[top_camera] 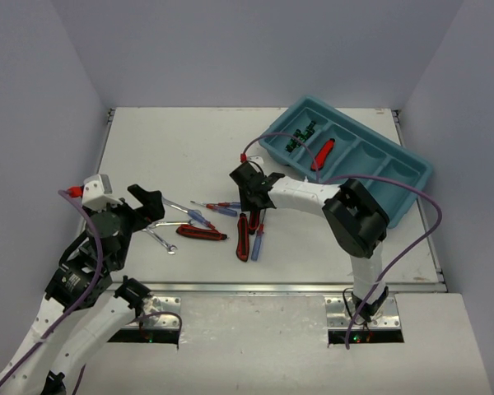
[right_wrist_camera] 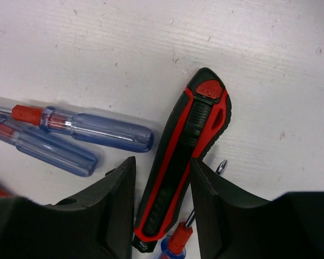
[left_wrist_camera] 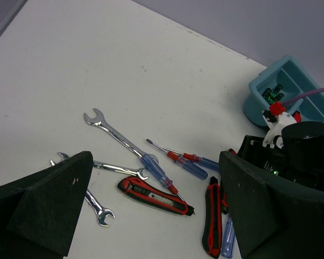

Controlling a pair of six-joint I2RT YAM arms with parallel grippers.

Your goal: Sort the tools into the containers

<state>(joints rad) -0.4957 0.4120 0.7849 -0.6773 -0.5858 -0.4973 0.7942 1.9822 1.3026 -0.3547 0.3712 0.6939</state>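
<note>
My right gripper (top_camera: pixel 253 202) is open and low over the table, its fingers (right_wrist_camera: pixel 110 205) either side of a red-and-black utility knife (right_wrist_camera: pixel 183 151). A gap shows on the left side. Two more utility knives (top_camera: pixel 202 233) (top_camera: pixel 243 240), blue-and-red screwdrivers (top_camera: pixel 218 207) (top_camera: pixel 258 243) and silver wrenches (top_camera: pixel 160 239) lie loose around it. My left gripper (top_camera: pixel 152 206) is open and empty, hovering above the wrenches (left_wrist_camera: pixel 116 132) and one knife (left_wrist_camera: pixel 154 195). The teal tray (top_camera: pixel 395 189) holds black-and-green screwdrivers (top_camera: pixel 300 136) in one end compartment and a utility knife (top_camera: pixel 323 154) in the second.
A purple cable (top_camera: pixel 412 177) from the right arm loops over the tray. White walls close in the table at the back and on both sides. A metal strip (top_camera: pixel 255 288) runs along the table's near edge by the arm bases.
</note>
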